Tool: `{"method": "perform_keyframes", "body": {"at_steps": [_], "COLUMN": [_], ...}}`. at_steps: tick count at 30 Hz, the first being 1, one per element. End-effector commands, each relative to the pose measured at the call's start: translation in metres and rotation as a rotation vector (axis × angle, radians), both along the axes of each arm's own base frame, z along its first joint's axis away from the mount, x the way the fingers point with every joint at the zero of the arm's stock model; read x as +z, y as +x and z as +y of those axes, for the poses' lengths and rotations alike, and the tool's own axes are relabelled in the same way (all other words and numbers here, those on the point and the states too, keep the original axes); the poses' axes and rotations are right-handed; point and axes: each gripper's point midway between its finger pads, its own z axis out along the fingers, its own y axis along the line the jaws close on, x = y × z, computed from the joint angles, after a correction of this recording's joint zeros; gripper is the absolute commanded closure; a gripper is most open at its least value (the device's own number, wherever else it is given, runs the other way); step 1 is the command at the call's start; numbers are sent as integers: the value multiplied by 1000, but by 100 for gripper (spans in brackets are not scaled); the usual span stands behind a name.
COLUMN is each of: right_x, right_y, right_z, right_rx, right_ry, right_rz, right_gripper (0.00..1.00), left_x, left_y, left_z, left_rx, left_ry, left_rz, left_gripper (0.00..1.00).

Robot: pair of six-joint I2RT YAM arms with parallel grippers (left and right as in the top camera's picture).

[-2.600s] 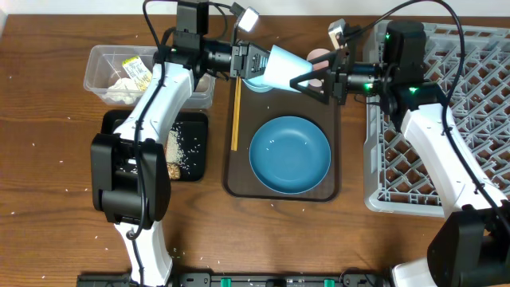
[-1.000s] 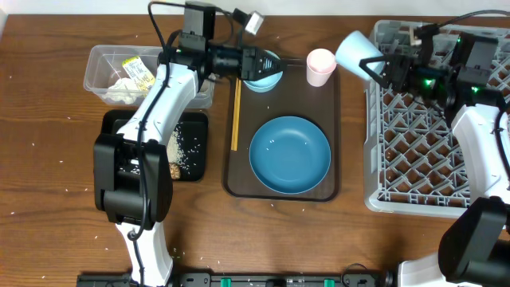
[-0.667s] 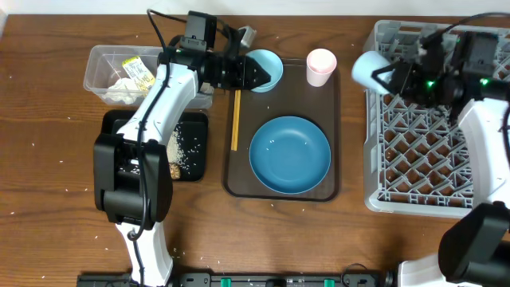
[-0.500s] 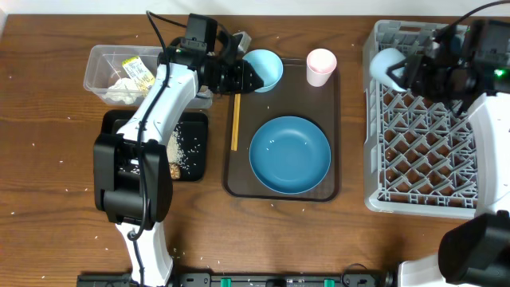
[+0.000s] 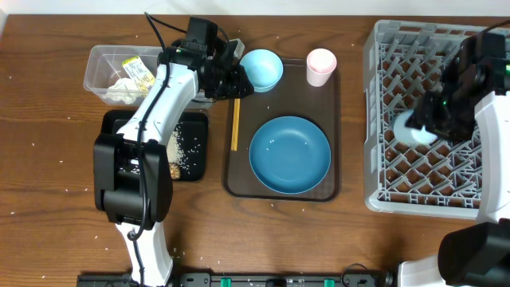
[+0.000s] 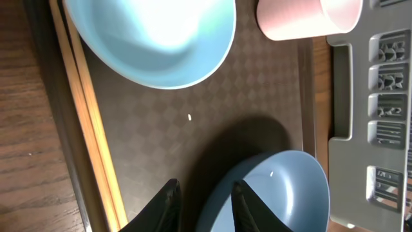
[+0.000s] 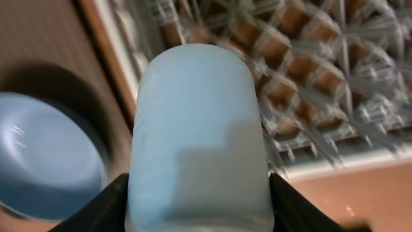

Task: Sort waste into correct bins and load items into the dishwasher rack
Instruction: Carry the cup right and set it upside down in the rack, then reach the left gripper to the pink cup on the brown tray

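My right gripper [image 5: 425, 127] is shut on the light-blue cup [image 5: 413, 129] [image 7: 196, 129], holding it over the left middle of the grey dishwasher rack [image 5: 374, 199] [image 7: 309, 84]. My left gripper [image 5: 237, 84] [image 6: 205, 187] is open and empty above the serving tray, beside the small light-blue bowl [image 5: 263, 69] [image 6: 151, 38]. The pink cup [image 5: 321, 66] [image 6: 309, 18] stands at the tray's back right. The large blue dish [image 5: 289, 154] [image 6: 270, 193] lies in the middle. The wooden chopsticks [image 5: 235, 119] [image 6: 84, 129] lie along the tray's left edge.
The dark brown serving tray [image 5: 319, 190] sits mid-table. At the left, the clear tub [image 5: 100, 60] holds a yellow-green wrapper [image 5: 137, 70] and white tissue [image 5: 121, 89]. The black tray [image 5: 195, 171] holds rice [image 5: 182, 147] and a brown scrap [image 5: 173, 170]. Rice grains dot the table.
My right arm has carried the light-blue cup from the rack's back left corner to its left middle. My left gripper has drawn back to the left, away from the small bowl.
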Motion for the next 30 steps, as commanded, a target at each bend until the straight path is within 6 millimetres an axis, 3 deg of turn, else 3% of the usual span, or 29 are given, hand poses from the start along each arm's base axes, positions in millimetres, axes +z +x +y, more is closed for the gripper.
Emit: {"method": "perform_keyframes", "body": {"at_steps": [1,5,16,30], "right_x": [6,-5,-39,-50], "right_y": [-10,-17,-11,-25], "right_z": [-7,-3,-1,10], "right_rx": [12,30,37,62], "right_ry": [-79,-85,-83,-64], "right_rz": [27,67,65,126], "right_gripper": [64,63,63,63], "left_x": [1,0,0,-16], "left_y": [1,1,0,-7], "left_z": [2,2,2,7], "left_rx": [0,0,0,10], "left_ry": [15,15,15,47], "left_rz": [-9,-9,-7,28], "left_gripper": [72,72,72,73]}}
